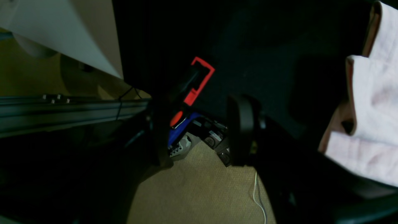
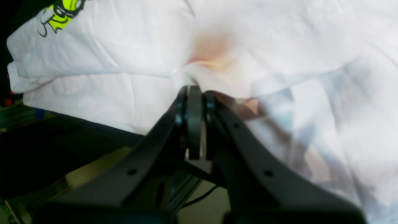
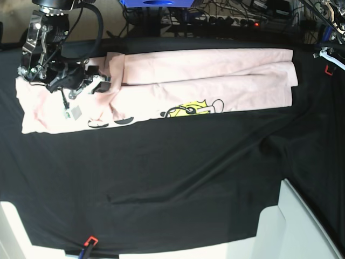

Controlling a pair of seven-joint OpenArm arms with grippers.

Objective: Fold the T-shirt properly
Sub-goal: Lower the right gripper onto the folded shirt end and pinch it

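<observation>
The pale pink T-shirt [image 3: 215,78] lies folded into a long band across the far part of the black table cloth [image 3: 178,183]. Its yellow cartoon print [image 3: 194,108] and black lettering show along the near edge. My right gripper [image 3: 105,83] is at the shirt's left end, shut on a pinch of pink fabric. In the right wrist view the right gripper [image 2: 194,93] has fabric bunched at its closed fingertips, and the print [image 2: 62,12] is at the top left. My left gripper [image 1: 199,124] is open and empty by the table's edge. The shirt's folded end [image 1: 373,109] is off to the right in the left wrist view.
A red clamp [image 1: 200,81] grips the cloth edge near the left gripper and also shows in the base view [image 3: 327,69]. Another clamp [image 3: 89,243] sits at the near edge. A white panel [image 3: 302,226] stands at the near right. Cables and boxes lie beyond the far edge.
</observation>
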